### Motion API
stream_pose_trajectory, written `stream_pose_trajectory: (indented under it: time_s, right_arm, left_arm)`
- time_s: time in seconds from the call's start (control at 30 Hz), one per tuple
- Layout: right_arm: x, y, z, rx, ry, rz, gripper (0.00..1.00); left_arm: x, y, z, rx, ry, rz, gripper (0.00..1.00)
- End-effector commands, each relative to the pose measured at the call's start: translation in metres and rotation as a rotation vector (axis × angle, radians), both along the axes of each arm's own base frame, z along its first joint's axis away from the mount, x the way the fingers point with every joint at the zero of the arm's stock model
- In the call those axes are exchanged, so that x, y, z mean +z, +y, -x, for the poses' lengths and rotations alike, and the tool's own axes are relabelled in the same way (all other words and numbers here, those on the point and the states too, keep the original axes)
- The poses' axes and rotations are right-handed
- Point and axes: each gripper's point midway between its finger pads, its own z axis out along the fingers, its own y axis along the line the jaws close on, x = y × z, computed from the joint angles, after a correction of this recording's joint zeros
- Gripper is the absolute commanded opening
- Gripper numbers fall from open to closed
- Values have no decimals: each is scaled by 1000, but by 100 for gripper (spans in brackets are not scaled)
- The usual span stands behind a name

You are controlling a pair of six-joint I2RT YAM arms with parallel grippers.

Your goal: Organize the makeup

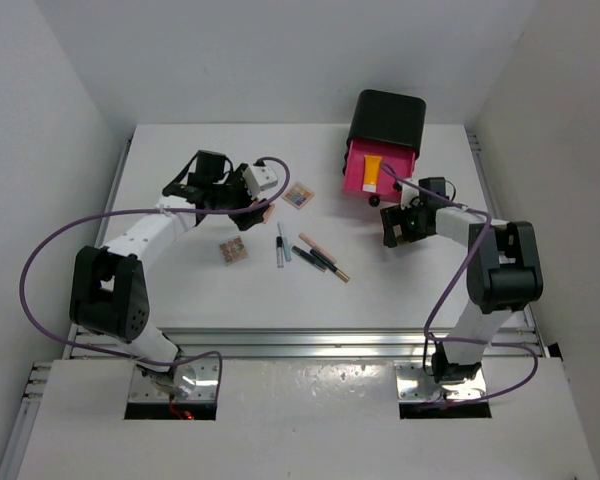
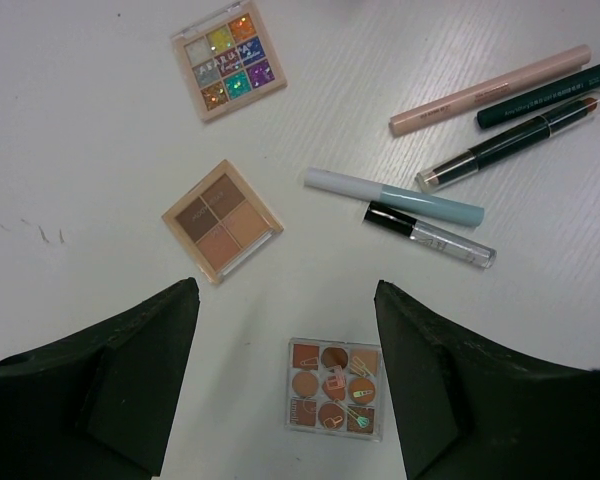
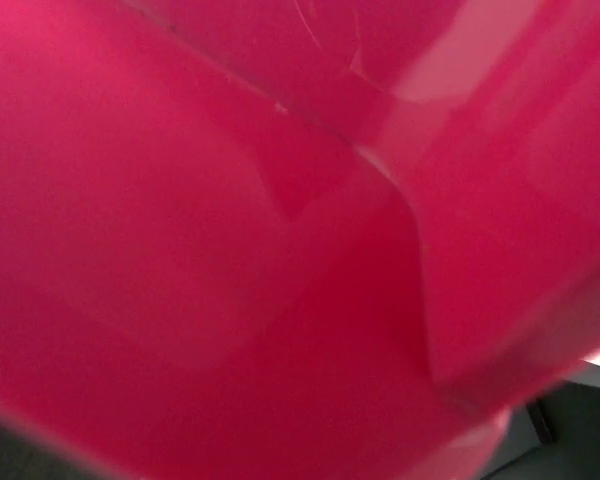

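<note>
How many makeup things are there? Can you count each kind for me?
Square palettes: 4 (glittery palette, brown palette, orange palette, one under the right gripper)
Thin sticks: 5 (peach stick, dark green stick, black stick, light-blue stick, clear stick)
Orange tube: 1, in the pink drawer
Total: 10

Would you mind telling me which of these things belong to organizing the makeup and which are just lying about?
Job: glitter palette, brown palette, patterned palette, palette under the right gripper, five pencil-like sticks, orange tube in the pink drawer, black box.
Just there: purple cables.
</note>
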Motion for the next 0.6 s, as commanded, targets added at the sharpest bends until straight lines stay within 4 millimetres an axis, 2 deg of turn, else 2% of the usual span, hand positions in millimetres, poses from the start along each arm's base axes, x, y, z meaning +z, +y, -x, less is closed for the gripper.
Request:
stream_pose_trajectory:
  time_s: [0.0, 0.13, 0.27, 0.37, 0.4, 0.47, 0.57]
  right_arm:
    - [6, -5, -16, -10, -28, 22, 95]
    - [1, -11, -17, -37, -17, 50, 94]
    - [-4, -14, -16, -65, -6, 56, 86]
    - [-6, -14, -12, -76, 5, 57, 78]
    - [-7, -14, -7, -78, 13, 58, 71]
    - [-3, -11, -11, -71, -15, 59, 67]
    - [-3, -9, -5, -72, -19, 58, 60]
  left_arm:
    - [20, 2, -2, -5, -64, 18, 77]
    - [20, 2, -2, -10, -70, 13, 78]
    - [20, 2, -2, -10, -70, 13, 78]
    - [20, 2, -2, -10, -70, 13, 78]
    - [24, 2, -2, -10, -79, 15, 78]
    - [24, 2, -2, -10, -79, 16, 78]
    - [20, 3, 0, -10, -70, 13, 78]
